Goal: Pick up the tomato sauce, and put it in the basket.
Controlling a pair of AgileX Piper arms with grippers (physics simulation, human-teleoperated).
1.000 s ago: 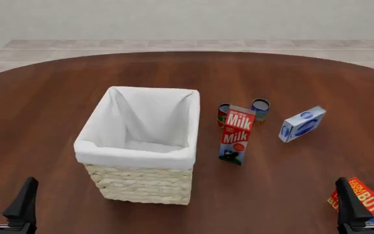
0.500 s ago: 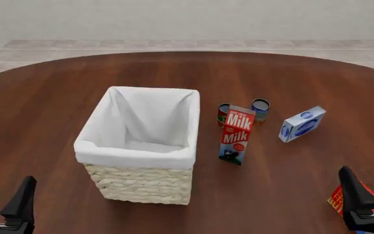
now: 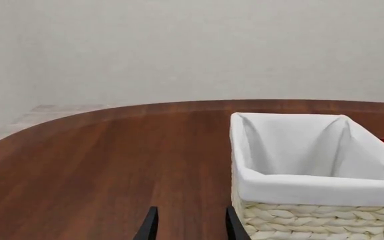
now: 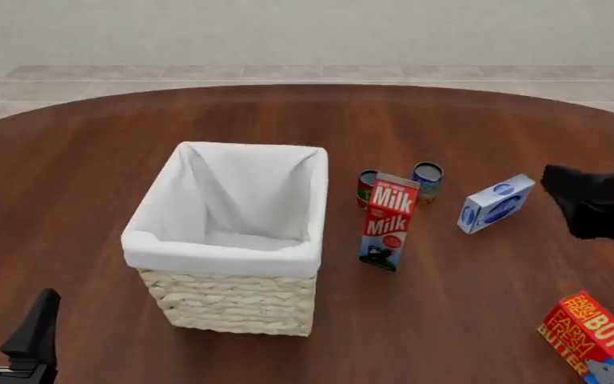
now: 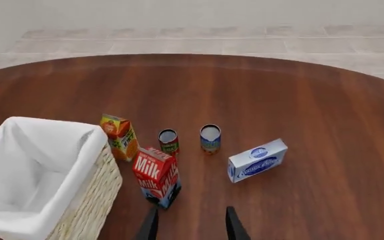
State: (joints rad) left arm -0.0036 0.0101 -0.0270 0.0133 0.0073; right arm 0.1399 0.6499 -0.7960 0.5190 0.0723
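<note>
At the near edge of the surface (image 4: 478,320), about 7 o'clock in the front view, the left tool (image 4: 6,336) sits low with its two dark fingers apart, holding nothing, just as it sat a second ago. At 5 o'clock the butter box (image 4: 597,334) now lies fully uncovered, because the right tool (image 4: 595,204) has lifted off that corner and swung up to about 3 o'clock, well above the surface. Its fingers (image 5: 233,226) show apart in the right wrist view, gripping nothing. That rise reads as the opening of the reach: the arm is pitched forward and downward, its camera taking in the whole cluster of groceries.

Nearer the middle, the basket (image 4: 221,254) stands at 9 o'clock of the milk carton (image 4: 388,221). Just behind the carton, at its 11 o'clock, stands the tomato sauce (image 4: 367,186), half hidden in the front view but clear in the right wrist view, upright between the orange juice carton (image 5: 119,136) and the blue-labelled can (image 4: 427,179). At 3 o'clock of that can lies a blue-and-white box (image 4: 496,203). The can is untouched; the grasp has yet to begin.
</note>
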